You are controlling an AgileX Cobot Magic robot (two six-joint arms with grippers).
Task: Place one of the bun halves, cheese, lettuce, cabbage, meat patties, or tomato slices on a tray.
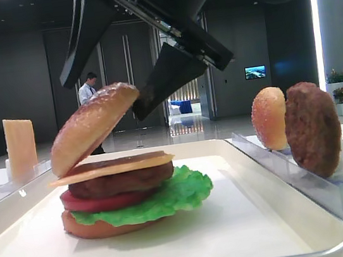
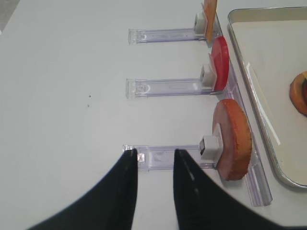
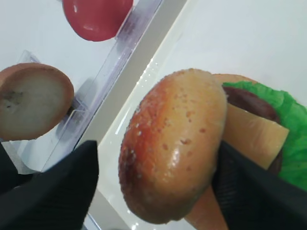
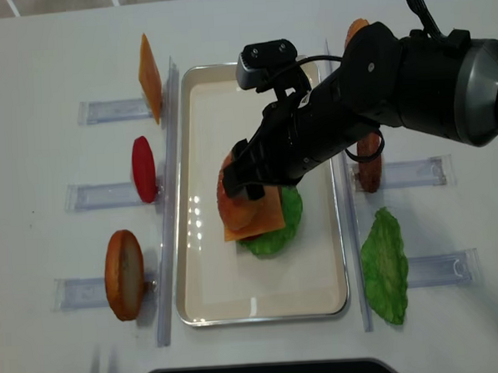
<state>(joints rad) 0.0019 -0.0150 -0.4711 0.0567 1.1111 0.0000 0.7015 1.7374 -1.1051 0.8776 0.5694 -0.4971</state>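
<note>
Near the middle of the large white rectangular tray with the raised shiny rim [image 1: 254, 219]: a stacked burger, built up from a plain flat bottom bun [image 1: 102, 229], a bright green ruffled lettuce leaf [image 1: 174, 195], a round red tomato slice [image 1: 99, 202], a thick dark brown meat patty [image 1: 121, 181] and a thin pale orange cheese square [image 1: 113, 168]. On top, touching the cheese along one edge only, the domed golden-brown speckled bun top [image 1: 93, 126], steeply tilted, its raised edge up by one finger of the right arm's black tool [image 3: 158, 163]. Tool fingers apart and straddling the bun. In the wrist view, one pad [image 3: 240, 182] against the crust, the other clear of it with a gap showing between, so apparently not clamped. Bun directly between the fingers, flat face slanted rather than level with the stack. Judged: placing nearly done, bun not yet seated flat. Next, probably a straight lift away from the tray, with some risk of the touching pad dragging the bun off the cheese. Right arm plainly the nearer one. Left arm's black tool [image 2: 153, 158] off the tray, high over the white worktop [image 2: 62, 72] beyond the tray's long side, well back from a clear plastic rack [image 2: 163, 165] holding an upright round orange-brown bun half [image 2: 232, 139]. Fingers partly open, a clear gap between the tips, gripping nothing.
</note>
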